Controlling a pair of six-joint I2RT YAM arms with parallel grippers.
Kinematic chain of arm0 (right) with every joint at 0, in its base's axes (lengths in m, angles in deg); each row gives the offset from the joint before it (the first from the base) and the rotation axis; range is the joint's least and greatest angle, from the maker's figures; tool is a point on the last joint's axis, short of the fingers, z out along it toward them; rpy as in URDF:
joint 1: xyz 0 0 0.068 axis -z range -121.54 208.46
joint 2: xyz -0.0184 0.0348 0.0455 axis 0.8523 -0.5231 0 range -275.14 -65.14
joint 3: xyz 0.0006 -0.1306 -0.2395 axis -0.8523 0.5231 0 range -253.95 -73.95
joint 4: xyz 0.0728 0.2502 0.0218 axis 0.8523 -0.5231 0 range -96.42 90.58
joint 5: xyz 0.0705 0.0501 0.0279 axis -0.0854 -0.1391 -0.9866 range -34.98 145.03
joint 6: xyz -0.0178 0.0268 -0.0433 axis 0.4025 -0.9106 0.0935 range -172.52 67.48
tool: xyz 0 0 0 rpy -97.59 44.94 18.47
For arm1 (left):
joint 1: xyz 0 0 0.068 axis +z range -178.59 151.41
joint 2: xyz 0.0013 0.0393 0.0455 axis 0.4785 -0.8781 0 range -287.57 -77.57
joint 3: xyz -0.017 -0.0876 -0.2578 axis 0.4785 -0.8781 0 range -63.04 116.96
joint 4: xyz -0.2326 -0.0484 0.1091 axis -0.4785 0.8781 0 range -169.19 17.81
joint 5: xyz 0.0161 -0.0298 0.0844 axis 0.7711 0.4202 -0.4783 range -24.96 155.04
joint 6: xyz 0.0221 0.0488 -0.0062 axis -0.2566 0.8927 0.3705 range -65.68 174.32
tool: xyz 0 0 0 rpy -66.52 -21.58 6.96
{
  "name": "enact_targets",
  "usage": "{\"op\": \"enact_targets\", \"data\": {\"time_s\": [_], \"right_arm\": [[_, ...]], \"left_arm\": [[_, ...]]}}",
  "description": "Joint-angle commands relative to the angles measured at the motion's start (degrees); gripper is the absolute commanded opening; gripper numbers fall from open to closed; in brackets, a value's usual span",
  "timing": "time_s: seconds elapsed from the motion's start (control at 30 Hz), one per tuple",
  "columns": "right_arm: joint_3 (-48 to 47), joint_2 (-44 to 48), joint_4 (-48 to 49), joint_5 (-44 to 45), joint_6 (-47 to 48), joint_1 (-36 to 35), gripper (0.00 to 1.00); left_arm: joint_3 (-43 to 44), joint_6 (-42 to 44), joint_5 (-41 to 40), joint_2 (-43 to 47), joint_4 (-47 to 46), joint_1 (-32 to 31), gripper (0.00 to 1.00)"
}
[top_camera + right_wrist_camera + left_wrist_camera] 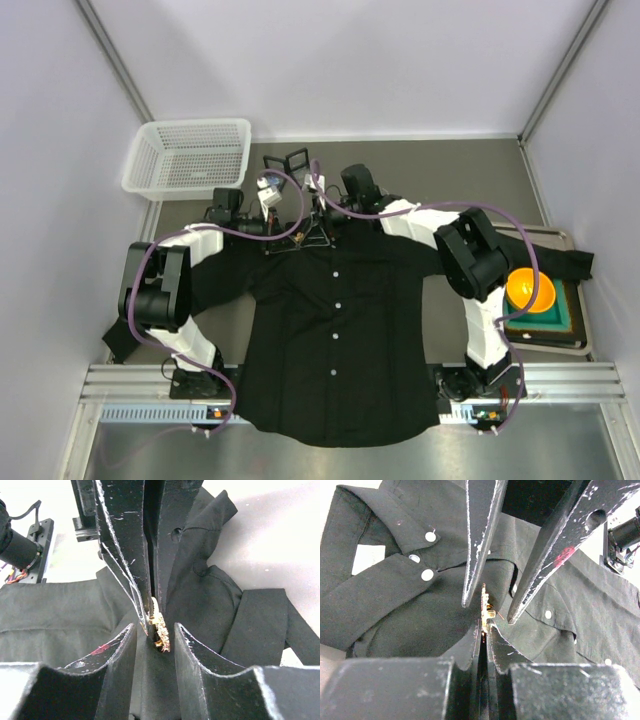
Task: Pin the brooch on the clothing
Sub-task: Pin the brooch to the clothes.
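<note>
My left fingers (465,655) are clenched on the brooch (484,607) at the collar (405,530) of the shirt (330,340), which lies spread on the bench (450,170). My right fingers (117,655) are released, straddling the brooch.

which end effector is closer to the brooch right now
Left. The left end effector is clamped on the brooch at the shirt collar. The right end effector has its fingers spread either side of it, not clearly touching.
</note>
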Motion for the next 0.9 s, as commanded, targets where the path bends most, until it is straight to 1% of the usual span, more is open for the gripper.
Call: {"op": "enact_targets", "data": {"time_s": [0.0, 0.07, 0.1, 0.2, 0.3, 0.37, 0.4, 0.43, 0.57, 0.87], "right_arm": [[-0.94, 1.9, 0.89, 2.28, 2.14, -1.08, 0.32], [-0.77, 1.81, 0.88, 2.98, 2.31, -1.08, 0.27], [-0.77, 1.9, 0.88, 3.25, 2.4, -1.08, 0.21], [-0.86, 1.81, 0.8, 3.43, 2.14, -1.08, 0.12], [-0.86, 1.81, 0.53, 2.55, 1.7, -0.82, 0.07], [-1.03, 1.63, 0.1, 1.67, 1.7, -0.73, 0.06], [-1.12, 1.63, -0.52, 1.67, 1.79, -0.73, 0.01], [-1.12, 1.55, -0.7, 1.58, 1.96, -0.73, 0.0], [-1.12, 1.2, -0.79, 0.09, 1.0, -0.29, 0.0], [-0.68, 1.81, 0.01, -8.61, 0.91, 1.73, 0.0]], "left_arm": [[-0.59, -1.2, 2.65, 2.27, -3.24, 0.33, 0.0], [-0.68, -1.2, 2.73, 2.27, -3.33, 0.33, 0.0], [-0.77, -1.2, 2.65, 2.27, -3.33, 0.33, 0.0], [-0.94, -1.03, 2.73, 2.36, -3.42, 0.42, 0.0], [-1.29, -0.68, 3.0, 2.71, -3.33, 0.68, 0.0], [-1.3, -0.5, 2.91, 2.89, -3.16, 0.77, 0.0], [-1.3, -0.41, 2.91, 2.8, -3.15, 0.86, 0.0], [-1.3, -0.33, 3.08, 2.97, -3.07, 0.86, 0.0], [-1.3, 0.03, 3.61, 3.41, -2.8, 0.94, 0.0], [-1.03, 0.38, 3.97, 2.89, -2.19, 1.73, 0.0]]}}
